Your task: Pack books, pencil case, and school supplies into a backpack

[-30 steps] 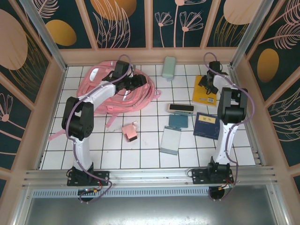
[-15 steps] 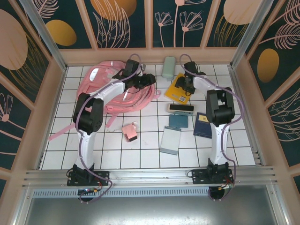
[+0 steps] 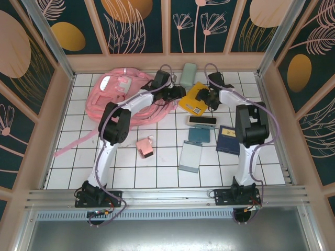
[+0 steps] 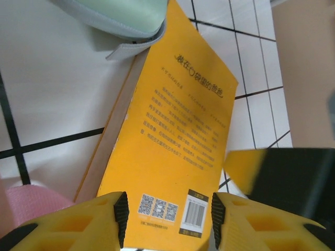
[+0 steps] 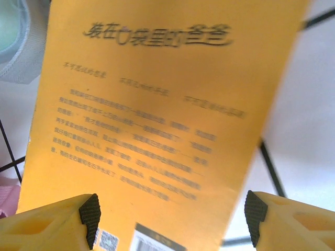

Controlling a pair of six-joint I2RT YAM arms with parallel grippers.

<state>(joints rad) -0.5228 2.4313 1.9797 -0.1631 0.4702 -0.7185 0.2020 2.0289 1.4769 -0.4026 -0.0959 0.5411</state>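
A: From above, the yellow book (image 3: 192, 99) sits at twelve o'clock between the left gripper (image 3: 180, 93) and right gripper (image 3: 205, 97); the backpack (image 3: 125, 99) is at ten.

B: Left wrist: jaws part-open, straddling it. Right wrist: jaws wide, grip unclear. Slide it in flat. One yellow book, one navy book (image 3: 231, 139).

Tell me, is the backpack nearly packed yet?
Not nearly. Nothing looks packed so far. The yellow book is in hand: both arms' fingers are at it, beside the pink backpack. Still out on the table are the navy book, mint-green case, little pink box, teal pad, black-and-cream box and grey-blue box.
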